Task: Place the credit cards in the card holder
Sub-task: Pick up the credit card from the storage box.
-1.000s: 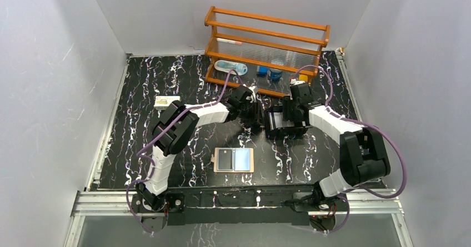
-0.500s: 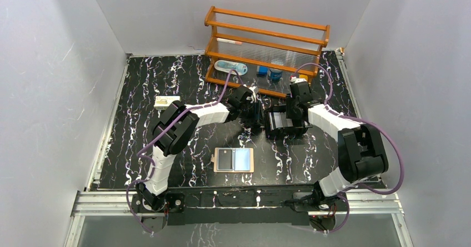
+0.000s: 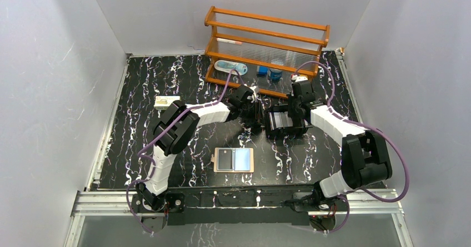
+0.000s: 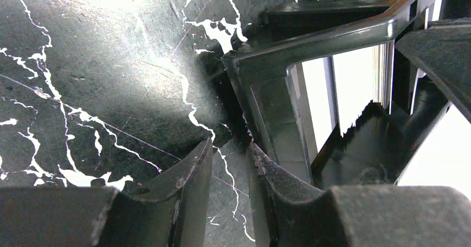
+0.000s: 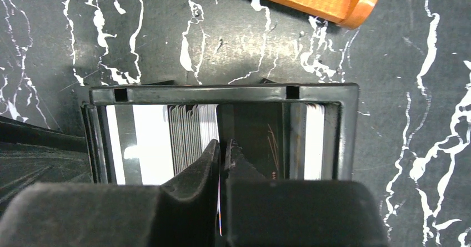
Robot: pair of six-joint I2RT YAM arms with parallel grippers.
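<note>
Gripping a thin card [image 5: 219,202] seen edge-on, colour not readable, your right hand [image 5: 222,144] has its fingers pinched together directly over the card holder [image 5: 222,93], a black open frame on the worktop [image 3: 166,75] with pale cards standing inside. Your left hand [image 4: 230,147] sits at the card holder's left corner, fingers narrowly parted with only worktop between them. The light blue credit card [image 3: 242,159] lies flat in the tan wallet [image 3: 233,171], apart from the card holder on its near side; an orange rack [image 3: 266,33] stands behind the card holder.
</note>
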